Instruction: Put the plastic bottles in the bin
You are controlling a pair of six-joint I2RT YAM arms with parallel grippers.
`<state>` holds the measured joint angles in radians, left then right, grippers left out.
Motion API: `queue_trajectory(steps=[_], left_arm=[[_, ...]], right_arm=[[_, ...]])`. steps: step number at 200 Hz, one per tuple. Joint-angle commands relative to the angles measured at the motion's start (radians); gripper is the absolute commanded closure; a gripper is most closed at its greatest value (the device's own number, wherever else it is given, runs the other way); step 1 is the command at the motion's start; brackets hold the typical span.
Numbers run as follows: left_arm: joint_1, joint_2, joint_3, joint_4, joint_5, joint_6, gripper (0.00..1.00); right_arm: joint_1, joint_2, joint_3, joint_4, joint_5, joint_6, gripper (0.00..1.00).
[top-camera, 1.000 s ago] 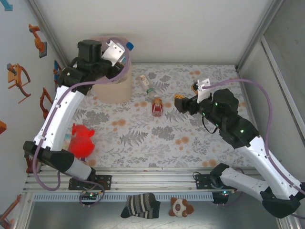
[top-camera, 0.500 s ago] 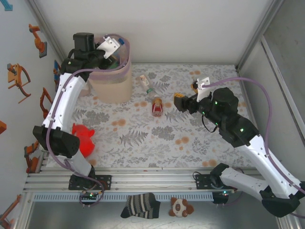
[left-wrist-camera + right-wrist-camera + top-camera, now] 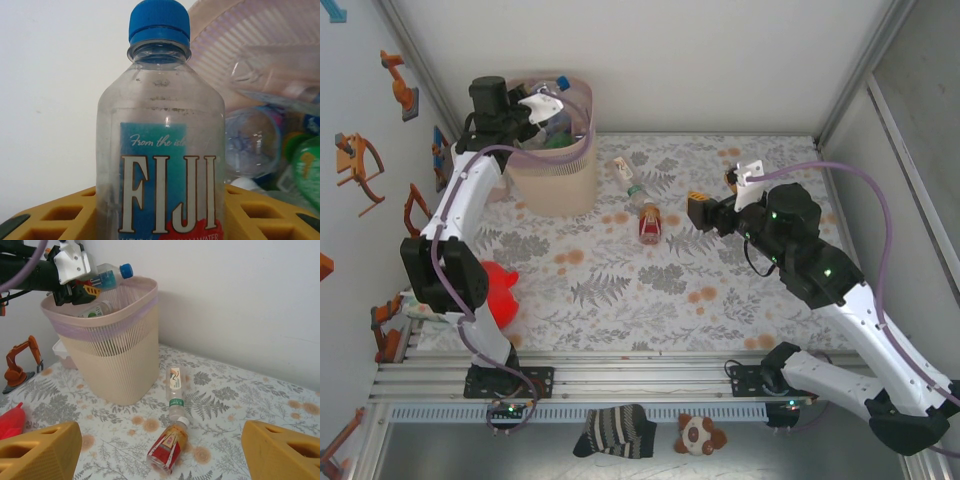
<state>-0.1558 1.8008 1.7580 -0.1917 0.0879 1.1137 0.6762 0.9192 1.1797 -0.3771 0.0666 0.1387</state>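
Hanging over the bin's (image 3: 556, 186) open top, the left gripper (image 3: 89, 288) is clamped on a blue-capped Fiji bottle (image 3: 160, 150). Other bottles (image 3: 252, 140) lie inside the bin. Right of the bin, a clear bottle (image 3: 625, 173) and a red-labelled bottle (image 3: 649, 222) lie on the table (image 3: 620, 290). Beyond them, the right gripper (image 3: 698, 208) hovers, jaws apart.

The Fiji bottle (image 3: 160, 150) is clear, glossy plastic with a blue plastic cap (image 3: 159, 20). The bin (image 3: 115, 360) is matt beige ribbed plastic, lined with translucent pink film (image 3: 100, 327). The fingers (image 3: 40, 447) of the right end effector (image 3: 700, 212) are matt yellow plastic. The worktop (image 3: 620, 290) wears a matt printed cloth.
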Motion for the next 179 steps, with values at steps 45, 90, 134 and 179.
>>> queue_trajectory(steps=[45, 90, 134, 179], left_arm=[[0.029, 0.103, 0.007, 0.168, 0.126, 0.135, 0.42], [0.035, 0.160, 0.003, 0.231, 0.102, 0.157, 0.37], [0.041, 0.146, 0.016, 0.222, 0.063, 0.168, 0.21], [0.062, 0.098, -0.004, 0.248, 0.037, 0.132, 0.16]], right_arm=[[-0.004, 0.036, 0.094, 0.004, 0.025, -0.014, 0.18], [-0.004, 0.047, 0.111, -0.002, 0.026, -0.016, 0.18], [-0.005, 0.051, 0.104, 0.015, 0.018, -0.017, 0.18], [-0.004, 0.056, 0.097, 0.032, 0.006, -0.013, 0.18]])
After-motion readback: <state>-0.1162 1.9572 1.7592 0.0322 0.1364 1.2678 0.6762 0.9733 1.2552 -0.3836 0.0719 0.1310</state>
